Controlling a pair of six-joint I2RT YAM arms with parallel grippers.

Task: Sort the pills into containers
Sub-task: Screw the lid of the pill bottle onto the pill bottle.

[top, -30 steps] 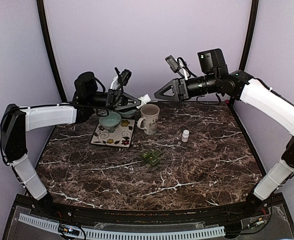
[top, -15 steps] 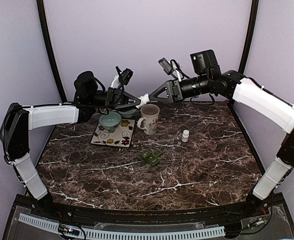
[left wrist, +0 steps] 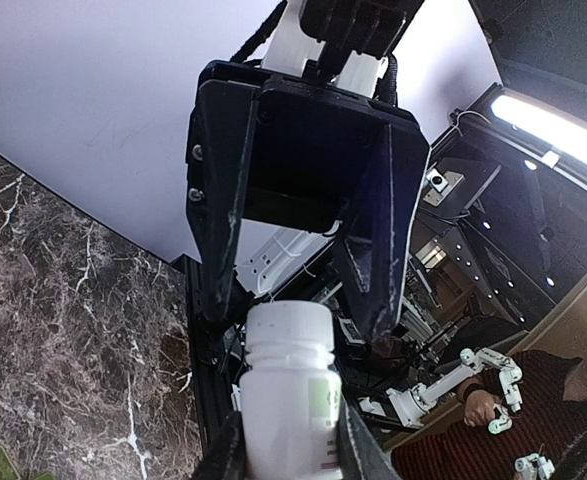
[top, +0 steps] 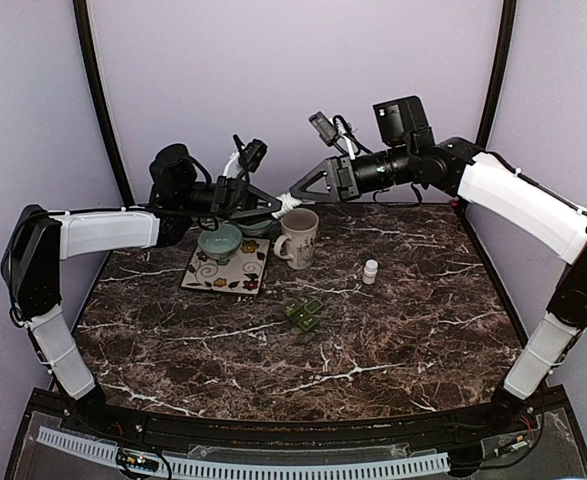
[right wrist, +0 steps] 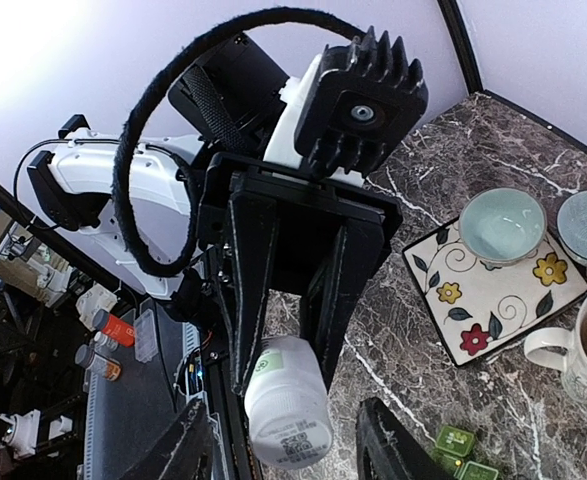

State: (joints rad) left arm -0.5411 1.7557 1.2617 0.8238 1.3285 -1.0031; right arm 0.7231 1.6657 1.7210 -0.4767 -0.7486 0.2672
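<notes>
My left gripper is shut on a white pill bottle and holds it in the air above the cream mug. In the left wrist view the bottle sits between my fingers, cap pointing away. My right gripper is open, and its fingers stand either side of the bottle's free end and are closing on it. A second small white bottle stands on the table right of the mug. A green pill organiser lies in the middle of the table.
A teal bowl sits on a floral tile left of the mug. A second bowl is behind it. Black frame posts stand at the back corners of the dark marble table.
My right gripper has moved left, towards the left gripper, and now brackets the held bottle. The left arm has barely moved.
</notes>
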